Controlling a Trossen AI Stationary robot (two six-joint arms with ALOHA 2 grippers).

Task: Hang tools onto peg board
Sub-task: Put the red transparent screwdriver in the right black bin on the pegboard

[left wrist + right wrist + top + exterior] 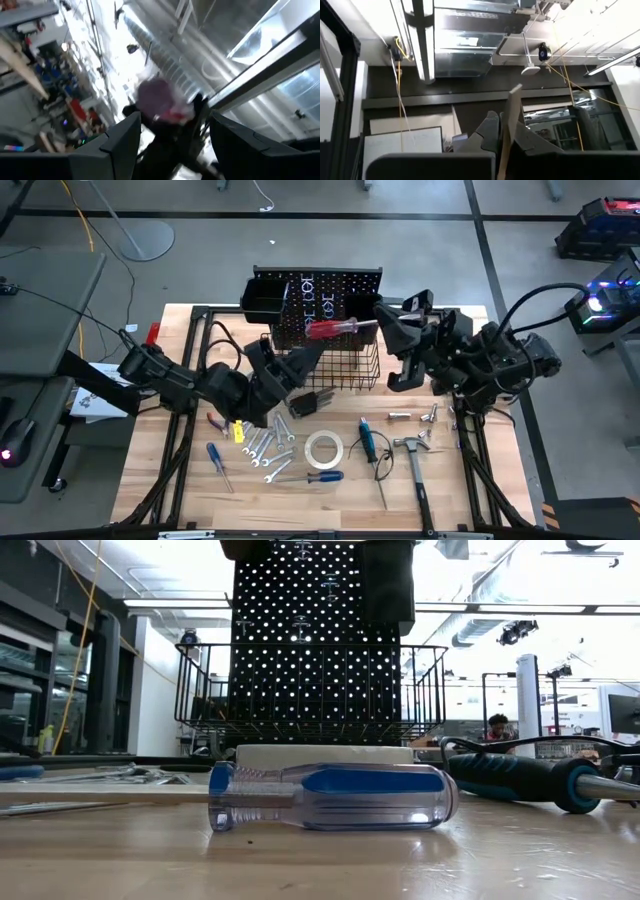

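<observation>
Overhead alone shows left jaws nearing red-handled screwdriver (340,329) above wire basket (335,365); right jaws closed.

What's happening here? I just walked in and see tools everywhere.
Two robot arms are putting tools on a peg board. The left gripper reaches for a red-handled screwdriver over the wire basket. The right gripper, shut, holds the screwdriver's shaft. Wrenches, tape roll, and hammer lie on the table.

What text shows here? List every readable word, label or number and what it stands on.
No text can be read.
White marks on the peg board, seen from above: too blurred to read.
The tools on the table show no legible brand or size marks.
</observation>
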